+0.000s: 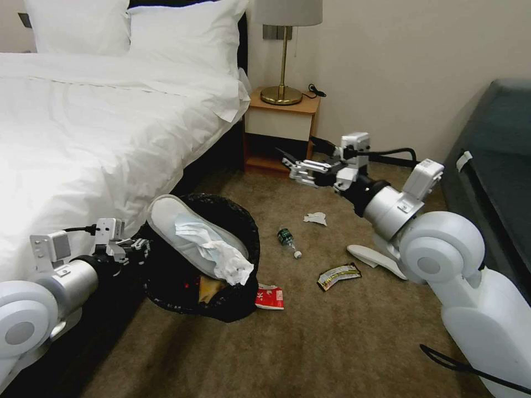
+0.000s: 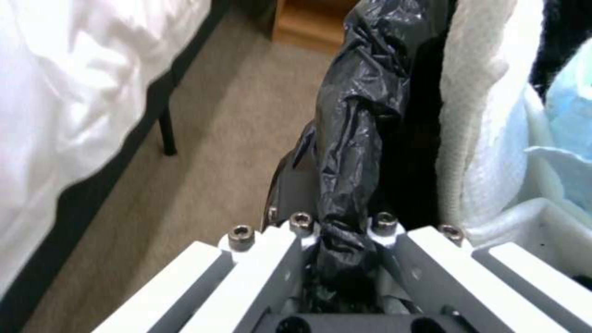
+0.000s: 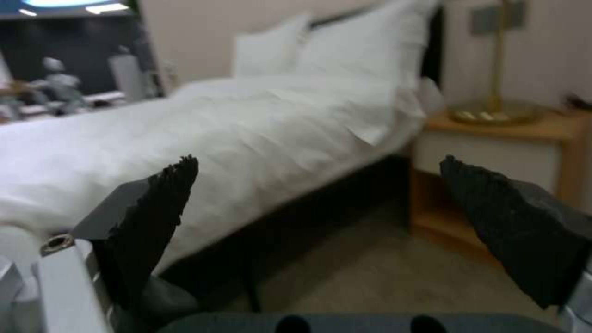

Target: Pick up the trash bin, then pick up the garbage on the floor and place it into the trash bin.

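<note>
The trash bin [image 1: 221, 293] is a round thing lined with a crinkly black bag, tipped over toward the camera beside the bed [image 1: 94, 127], with a white slipper [image 1: 182, 232] and a wad of crumpled tissue [image 1: 221, 257] sticking out of its mouth and something yellowish deeper inside. The left tool [image 1: 138, 245] is clamped on the bagged rim; the left wrist view shows the black plastic [image 2: 345, 152] bunched up between its fingers. On the carpet there's a red wrapper [image 1: 270, 297] right against the bin, a small green bottle [image 1: 287, 239], a yellow-silver wrapper [image 1: 338, 276], a crumpled tissue scrap [image 1: 315, 218] and another slipper [image 1: 376, 260]. The right tool [image 1: 293, 166] hangs above the floor near the nightstand [image 1: 282, 124], fingers [image 3: 154, 212] spread wide and holding nothing.
</note>
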### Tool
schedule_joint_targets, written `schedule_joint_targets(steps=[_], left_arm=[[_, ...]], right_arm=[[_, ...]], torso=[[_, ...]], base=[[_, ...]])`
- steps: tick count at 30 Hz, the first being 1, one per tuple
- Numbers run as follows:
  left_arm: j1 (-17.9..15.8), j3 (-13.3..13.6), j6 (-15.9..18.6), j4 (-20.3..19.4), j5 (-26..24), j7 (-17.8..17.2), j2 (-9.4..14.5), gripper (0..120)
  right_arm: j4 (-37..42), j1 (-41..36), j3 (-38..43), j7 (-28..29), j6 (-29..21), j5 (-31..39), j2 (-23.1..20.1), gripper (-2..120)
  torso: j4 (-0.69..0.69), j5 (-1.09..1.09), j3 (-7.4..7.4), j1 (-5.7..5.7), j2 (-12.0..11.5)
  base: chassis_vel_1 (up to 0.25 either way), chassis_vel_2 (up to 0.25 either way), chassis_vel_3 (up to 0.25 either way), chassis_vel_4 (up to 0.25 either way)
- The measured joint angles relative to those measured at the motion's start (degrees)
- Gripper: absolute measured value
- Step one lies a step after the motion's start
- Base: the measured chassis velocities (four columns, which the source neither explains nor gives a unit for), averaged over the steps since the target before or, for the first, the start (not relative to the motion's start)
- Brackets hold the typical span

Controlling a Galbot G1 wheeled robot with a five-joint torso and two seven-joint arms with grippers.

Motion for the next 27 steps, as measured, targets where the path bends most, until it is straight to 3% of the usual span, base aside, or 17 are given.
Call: schedule_joint_targets(steps=[13,27], left_arm=[[-1.6,-1.3,0.0,-0.6,-1.9,-0.8,0.8,2],[-1.8,-1.9,0.0,-0.7,-2.3,-0.7,0.7,2]], right_arm=[[-17.6,-7.9,-0.3,-4.6,3.9,-12.6,3.5,100],[-37.4,-5.4,-4.0,-12.4,7.9,-22.0,11.0,100]], torso=[[0.0,0.0,0.0,0.0,0.0],[0.01,-0.01,0.0,0.0,0.0]], base=[[0.0,0.0,0.0,0.0],[0.0,0.0,0.0,0.0]])
